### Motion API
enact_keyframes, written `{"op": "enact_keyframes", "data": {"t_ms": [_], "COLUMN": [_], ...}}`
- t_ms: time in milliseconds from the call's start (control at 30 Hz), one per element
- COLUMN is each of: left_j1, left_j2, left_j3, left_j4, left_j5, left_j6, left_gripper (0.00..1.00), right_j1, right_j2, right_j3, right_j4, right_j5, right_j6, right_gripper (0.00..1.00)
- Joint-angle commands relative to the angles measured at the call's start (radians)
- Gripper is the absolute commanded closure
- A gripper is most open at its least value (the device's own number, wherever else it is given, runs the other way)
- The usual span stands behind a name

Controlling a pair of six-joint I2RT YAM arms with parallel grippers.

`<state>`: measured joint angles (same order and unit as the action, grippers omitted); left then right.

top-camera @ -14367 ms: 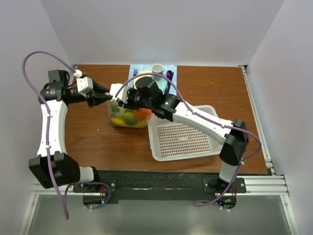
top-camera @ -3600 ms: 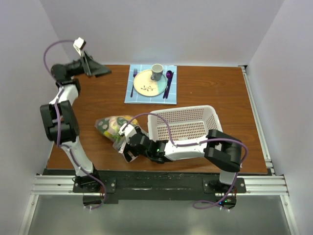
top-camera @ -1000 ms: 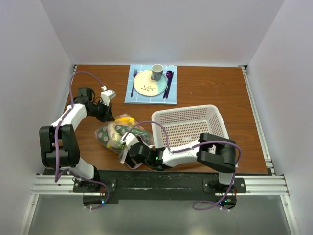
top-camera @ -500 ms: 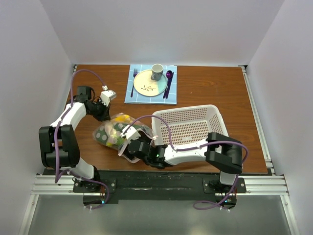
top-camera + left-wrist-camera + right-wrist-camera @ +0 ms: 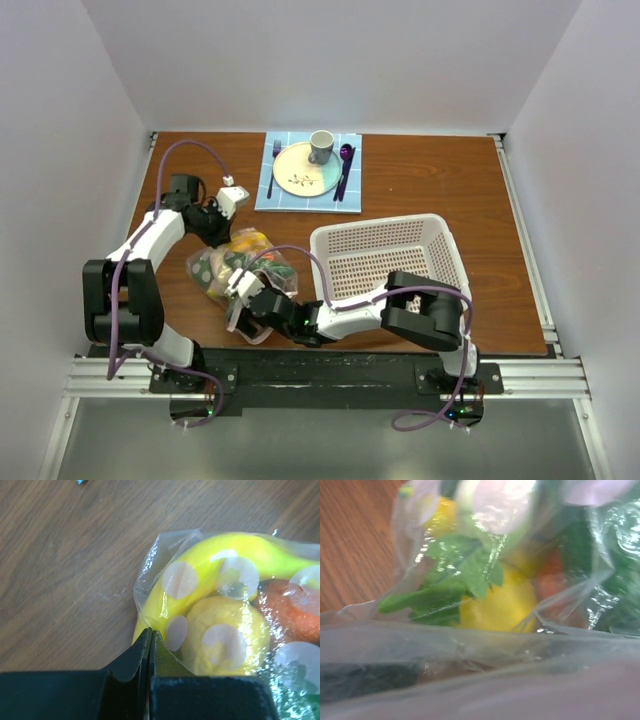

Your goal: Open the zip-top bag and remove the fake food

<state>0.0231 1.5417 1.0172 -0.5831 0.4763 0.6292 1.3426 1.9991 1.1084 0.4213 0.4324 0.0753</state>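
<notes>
- Brown wooden table (image 5: 420,190) carries everything, and the zip-top bag (image 5: 222,272) lies flat on it, a little left of centre and towards the near edge.
- At the bag's near end, the right gripper (image 5: 248,303) is pushed low against the plastic with its jaws spread wide and nothing clearly between them. Its own camera looks through crinkled film, so it is probably working at the mouth to get at the contents.
- Inside the bag, the fake food (image 5: 495,605) is all bunched together: a banana (image 5: 240,555) curving round a lemon (image 5: 225,640), something orange-red beside them, and a green leafy piece. None of it is out yet.
- At the bag's far end, the left gripper (image 5: 150,632) is clenched tight, its tips right at a corner of the film beside the banana. I cannot tell whether plastic is pinched between them; the placing suggests it is anchoring the bag against the other arm's pull.
- Just right of the bag stands a white perforated basket (image 5: 375,225), handy as a place to drop the pieces.
- Well beyond the bag, a plate (image 5: 305,172) and cup (image 5: 321,146) sit on a blue mat, out of the way.
</notes>
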Motion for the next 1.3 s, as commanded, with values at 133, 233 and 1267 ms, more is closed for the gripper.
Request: {"op": "enact_keyframes", "data": {"t_ms": [133, 233, 1267], "left_j1": [-0.075, -0.075, 0.196], "left_j2": [-0.057, -0.060, 0.055], "left_j3": [-0.023, -0.025, 0.070], "left_j4": [-0.030, -0.046, 0.098], "left_j5": [0.018, 0.018, -0.188], "left_j6": [-0.005, 0.006, 0.087], "left_gripper": [1.00, 1.00, 1.00], "right_j1": [-0.019, -0.034, -0.042], "right_j2": [0.036, 0.038, -0.496], "right_j3": [0.068, 0.061, -0.165], "right_j4": [0.077, 0.067, -0.151], "right_j5": [-0.037, -0.081, -0.067], "right_j6": [0.000, 0.020, 0.061], "right_gripper": [0.02, 0.24, 1.00]}}
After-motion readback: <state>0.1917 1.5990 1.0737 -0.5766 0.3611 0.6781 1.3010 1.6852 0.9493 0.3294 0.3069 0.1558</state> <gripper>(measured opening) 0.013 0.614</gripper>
